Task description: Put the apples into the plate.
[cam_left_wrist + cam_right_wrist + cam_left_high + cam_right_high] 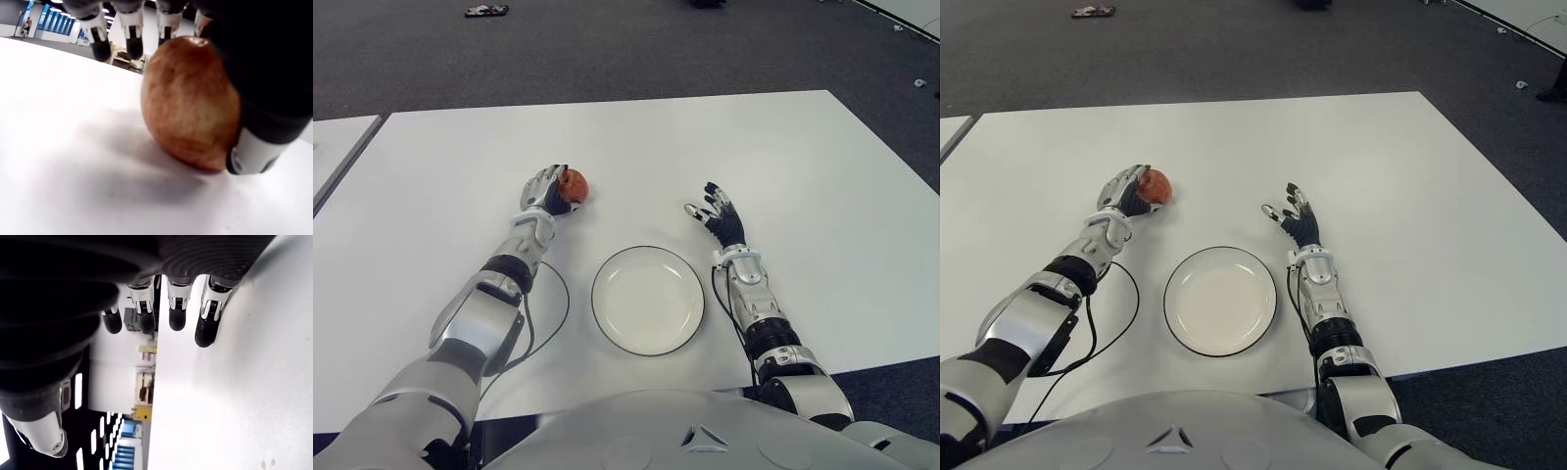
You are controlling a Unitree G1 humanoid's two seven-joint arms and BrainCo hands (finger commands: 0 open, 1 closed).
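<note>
One reddish apple (574, 185) sits on the white table (783, 166), to the left of and beyond the plate. My left hand (546, 191) is cupped against its left side. In the left wrist view the thumb (254, 147) touches the apple (190, 103) while the fingers (132, 34) reach past it, still extended. The apple rests on the table. The white plate (648, 300) with a dark rim lies empty near the front edge, between my arms. My right hand (717, 217) shows right of the plate, fingers spread, holding nothing.
A black cable (558, 313) loops on the table beside my left forearm. A second table (333, 147) adjoins at the far left. Dark carpet lies beyond the far edge, with a small dark object (486, 11) on it.
</note>
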